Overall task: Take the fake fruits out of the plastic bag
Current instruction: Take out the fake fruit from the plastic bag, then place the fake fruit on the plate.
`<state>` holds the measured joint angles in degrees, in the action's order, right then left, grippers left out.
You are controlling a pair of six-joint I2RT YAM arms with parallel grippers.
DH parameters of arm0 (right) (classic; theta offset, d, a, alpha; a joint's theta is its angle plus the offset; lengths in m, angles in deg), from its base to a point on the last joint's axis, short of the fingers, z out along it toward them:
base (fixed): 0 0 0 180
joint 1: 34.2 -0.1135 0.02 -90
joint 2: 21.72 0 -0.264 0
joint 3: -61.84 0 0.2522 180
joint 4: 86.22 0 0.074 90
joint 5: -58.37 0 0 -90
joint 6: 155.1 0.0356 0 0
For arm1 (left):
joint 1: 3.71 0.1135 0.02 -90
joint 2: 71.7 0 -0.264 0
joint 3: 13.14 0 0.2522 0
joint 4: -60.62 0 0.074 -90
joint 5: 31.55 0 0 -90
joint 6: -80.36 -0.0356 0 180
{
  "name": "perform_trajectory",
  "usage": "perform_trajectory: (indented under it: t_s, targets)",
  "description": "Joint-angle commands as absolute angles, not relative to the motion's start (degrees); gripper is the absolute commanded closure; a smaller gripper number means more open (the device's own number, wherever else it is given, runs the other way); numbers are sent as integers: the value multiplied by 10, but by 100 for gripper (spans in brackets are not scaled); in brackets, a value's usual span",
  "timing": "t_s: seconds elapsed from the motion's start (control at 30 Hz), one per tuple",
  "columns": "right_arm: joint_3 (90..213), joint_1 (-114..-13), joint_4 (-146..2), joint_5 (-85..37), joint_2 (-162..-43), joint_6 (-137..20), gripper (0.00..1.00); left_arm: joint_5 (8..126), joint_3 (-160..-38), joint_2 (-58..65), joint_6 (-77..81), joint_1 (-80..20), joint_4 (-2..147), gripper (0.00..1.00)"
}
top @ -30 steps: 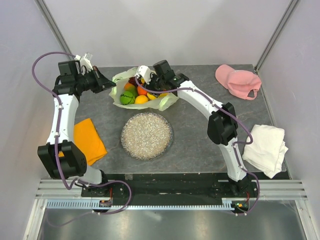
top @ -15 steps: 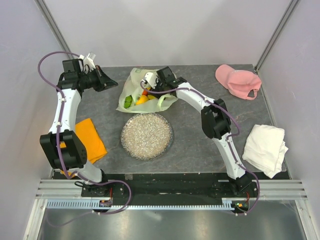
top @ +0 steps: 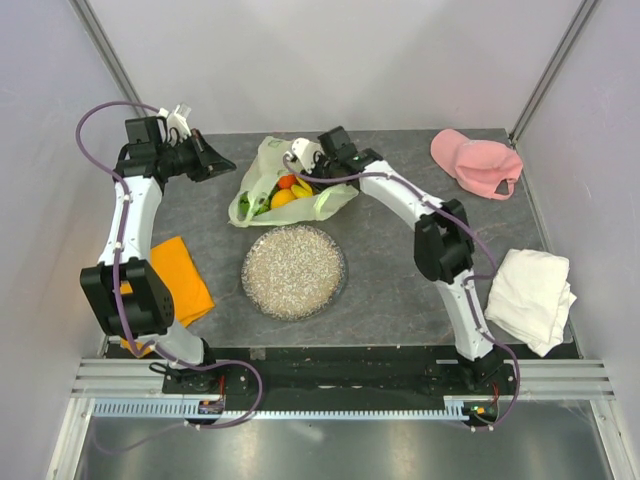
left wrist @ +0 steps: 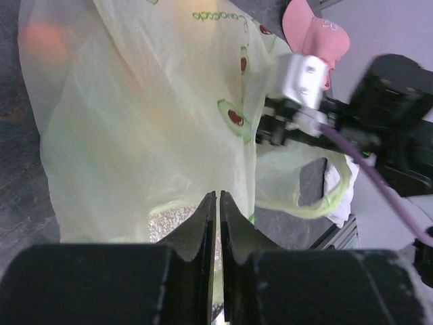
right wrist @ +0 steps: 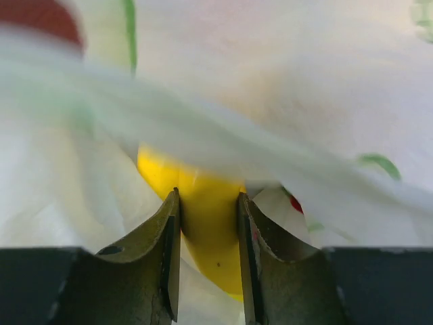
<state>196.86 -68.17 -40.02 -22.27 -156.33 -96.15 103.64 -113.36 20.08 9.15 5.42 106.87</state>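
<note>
Right wrist shows right jaws clamped mid-body on a yellow plastic fruit [right wrist: 203,223], likely slick and light, inside the flimsy pale-green bag [left wrist: 135,135]; left jaws together

Setting: robot test booth, laboratory type. Evidence: plain white wall panels [top: 330,60] held by metal corner posts [top: 105,55]; grey tabletop [top: 390,270]; left arm [top: 125,230] and right arm [top: 400,200] mounted on a slotted aluminium rail [top: 350,407]; exposed purple cables [top: 90,120].
</note>
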Motion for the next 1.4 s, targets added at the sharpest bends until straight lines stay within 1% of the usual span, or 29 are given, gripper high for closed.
perform_trajectory:
  t_s: [0.0,0.07,0.17,0.23,0.33,0.4,0.43,0.57,0.67,0.7,0.8,0.87,0.93,1.07,1.23,1.37]
  targets:
    - [1956,-699,-371,-113,-1388,-885,76,1049,-1171,215,115,51,1044,89]
    - [1925,-707,-356,-95,-1349,-856,76,1049,-1183,221,116,52,1043,89]
    - [1877,-717,-358,-73,-1308,-821,77,1052,-1194,223,116,51,1043,79]
    - [1834,-726,-376,-71,-1291,-807,77,1050,-1194,221,117,52,1043,76]
    - [1777,-731,-408,-61,-1261,-783,78,1049,-1190,215,116,52,1043,74]
    - [1774,-732,-402,-32,-1260,-763,78,1049,-1189,207,111,51,1043,73]
    - [1779,-735,-392,2,-1261,-757,79,1048,-1192,205,105,52,1048,73]
    - [1804,-761,-363,43,-1258,-762,80,1036,-1206,193,80,52,1065,73]
    - [1858,-803,-340,36,-1253,-785,80,1025,-1223,184,62,52,1076,72]
    - [1894,-814,-335,35,-1253,-788,80,1022,-1230,179,58,53,1079,71]
    - [1959,-847,-319,38,-1259,-777,80,1002,-1238,158,48,52,1092,69]
    - [1969,-862,-306,39,-1257,-767,80,982,-1241,135,44,53,1097,66]
    - [1953,-868,-301,35,-1252,-759,80,971,-1244,120,42,53,1104,62]
    - [1901,-876,-300,26,-1239,-722,81,958,-1241,74,34,53,1108,59]
    - [1834,-896,-288,22,-1244,-755,82,938,-1232,34,14,55,1111,56]
    - [1827,-896,-246,40,-1276,-813,83,927,-1217,9,-10,56,1111,53]
